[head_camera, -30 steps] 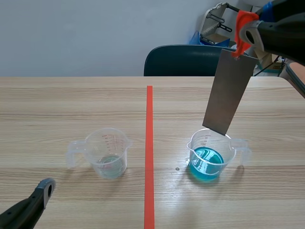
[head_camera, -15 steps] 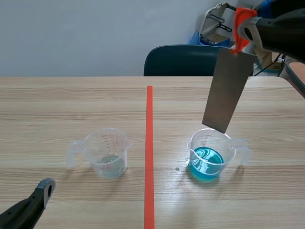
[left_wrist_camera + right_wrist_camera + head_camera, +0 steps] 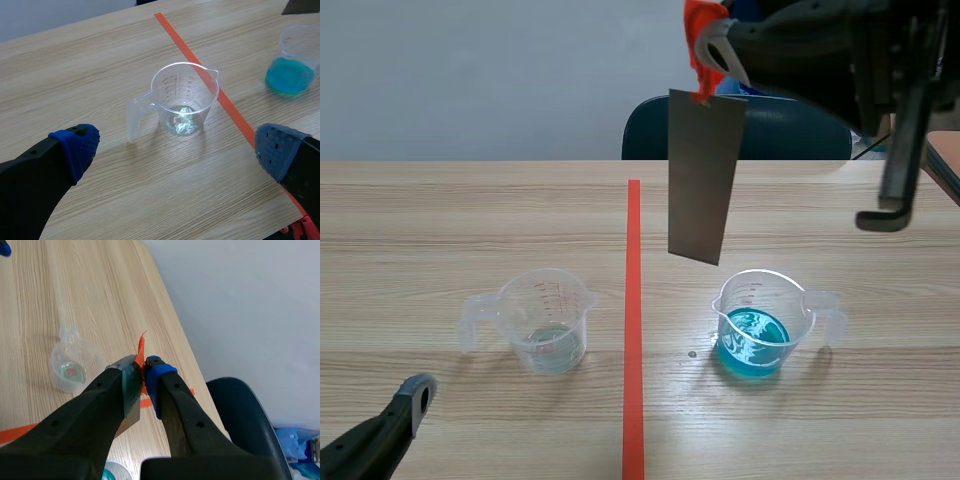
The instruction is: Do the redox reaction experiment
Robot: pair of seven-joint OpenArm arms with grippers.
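A grey metal plate [image 3: 701,175] with an orange-red tag [image 3: 699,40] at its top hangs upright from my right gripper [image 3: 707,58], which is shut on the tag. The plate hangs high over the table, just right of the tape line and left of the beaker of blue liquid [image 3: 760,325]. In the right wrist view my gripper [image 3: 142,367] pinches the tag between the two beakers. The clear beaker [image 3: 542,320] holds a little clear liquid. My left gripper [image 3: 175,150] stands open, low, short of this beaker [image 3: 182,100].
An orange-red tape line [image 3: 633,320] splits the wooden table [image 3: 440,220] down the middle. A dark chair [image 3: 665,125] stands behind the far edge. Small droplets [image 3: 692,352] lie beside the blue beaker. Clutter sits at the back right.
My right gripper has carried the metal plate up and to the left, from over the blue beaker toward the tape line. The left arm and both beakers have not moved.
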